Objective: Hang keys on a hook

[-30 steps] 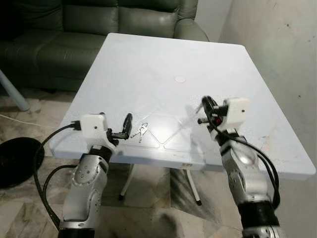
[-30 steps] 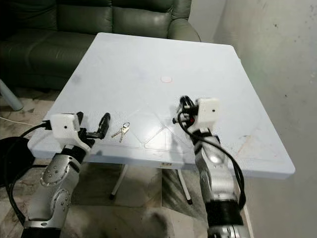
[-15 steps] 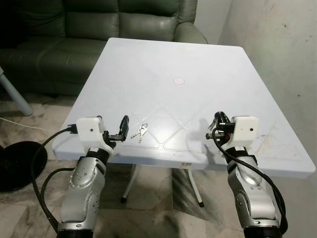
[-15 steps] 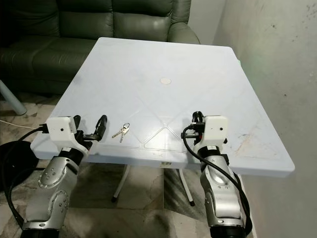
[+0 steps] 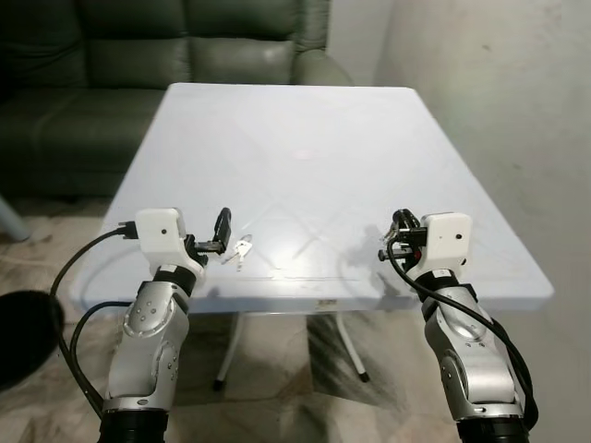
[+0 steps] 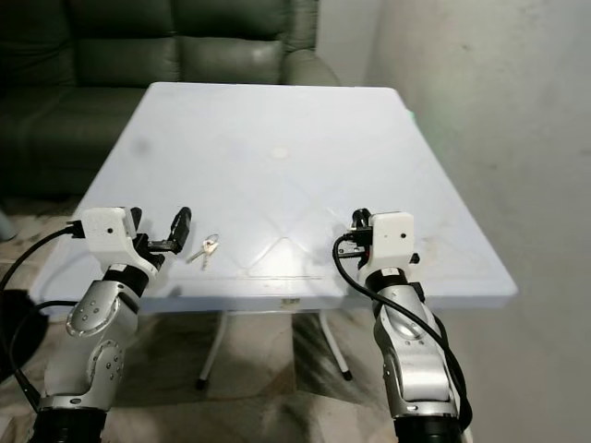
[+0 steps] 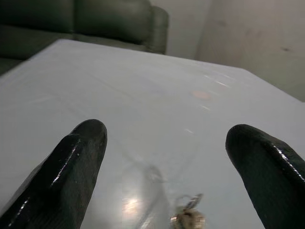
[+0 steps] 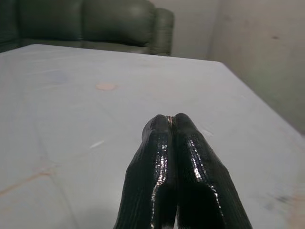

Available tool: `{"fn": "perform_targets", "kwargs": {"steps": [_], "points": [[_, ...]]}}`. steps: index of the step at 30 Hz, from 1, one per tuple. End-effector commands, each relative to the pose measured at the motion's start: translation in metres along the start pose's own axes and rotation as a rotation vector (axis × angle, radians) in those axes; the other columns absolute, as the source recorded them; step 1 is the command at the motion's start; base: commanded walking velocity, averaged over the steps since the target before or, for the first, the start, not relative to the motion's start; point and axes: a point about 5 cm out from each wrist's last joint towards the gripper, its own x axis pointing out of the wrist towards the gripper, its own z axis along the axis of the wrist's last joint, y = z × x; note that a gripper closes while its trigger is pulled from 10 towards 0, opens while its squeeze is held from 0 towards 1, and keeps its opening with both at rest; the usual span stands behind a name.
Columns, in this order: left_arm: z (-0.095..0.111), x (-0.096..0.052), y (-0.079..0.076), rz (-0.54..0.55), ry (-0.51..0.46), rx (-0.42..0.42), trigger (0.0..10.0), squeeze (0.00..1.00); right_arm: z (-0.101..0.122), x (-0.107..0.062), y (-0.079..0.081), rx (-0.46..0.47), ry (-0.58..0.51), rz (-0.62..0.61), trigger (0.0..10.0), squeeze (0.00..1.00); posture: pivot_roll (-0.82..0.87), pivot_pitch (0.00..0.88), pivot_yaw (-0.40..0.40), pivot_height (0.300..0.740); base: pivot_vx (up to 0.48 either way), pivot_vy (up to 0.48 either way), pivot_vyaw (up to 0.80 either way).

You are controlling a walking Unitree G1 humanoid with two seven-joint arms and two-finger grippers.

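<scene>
Bench: a pale blue-white square plastic bench (image 5: 305, 138) with a faint diamond pattern moulded into its top; both arms reach over its near edge.
Keys: a small bunch of silver metal keys on a ring (image 5: 242, 249) lies flat on the bench near the front edge, towards the robot's left.
Left gripper: the left gripper (image 7: 167, 157) is held level a little above the bench top, its jaws spread wide; in the left wrist view the keys (image 7: 188, 217) lie on the bench between the two black fingers (image 7: 71, 167), low in the gap and not touching either.
Keys to jaws: in the left eye view the finger tip (image 5: 222, 226) sits just beside the keys, on their left.
Right gripper: the right gripper (image 8: 167, 143) is held over the front right part of the bench, well apart from the keys, jaws pressed together with a small metal thing between them.
Behind: a dark green leather sofa (image 5: 138, 55) stands past the far edge of the bench; a bare grey wall (image 5: 499, 92) runs along the right.
</scene>
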Motion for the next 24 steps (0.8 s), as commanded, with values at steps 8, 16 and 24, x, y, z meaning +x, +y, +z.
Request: {"fn": "perform_targets", "kwargs": {"steps": [8, 16, 24], "points": [[0.0044, 0.0051, -0.0049, -0.021, -0.024, 0.031, 10.0, 0.0, 0.005, 0.0038, 0.0025, -0.01, -0.014, 0.025, 10.0, 0.0, 0.04, 0.0, -0.04, 0.732, 0.0, 0.0, -0.74], [0.0063, 0.0058, -0.0061, -0.035, -0.037, 0.038, 10.0, 0.0, 0.0059, 0.0028, 0.0007, -0.027, -0.009, 0.032, 10.0, 0.0, 0.03, 0.017, -0.046, 0.732, 0.0, 0.0, -0.75], [0.004, 0.0039, -0.0101, -0.022, -0.037, -0.001, 10.0, 0.0, 0.0056, 0.0017, 0.0018, -0.03, -0.002, 0.042, 10.0, 0.0, 0.03, 0.036, -0.055, 0.732, 0.0, -0.236, -0.75]]}}
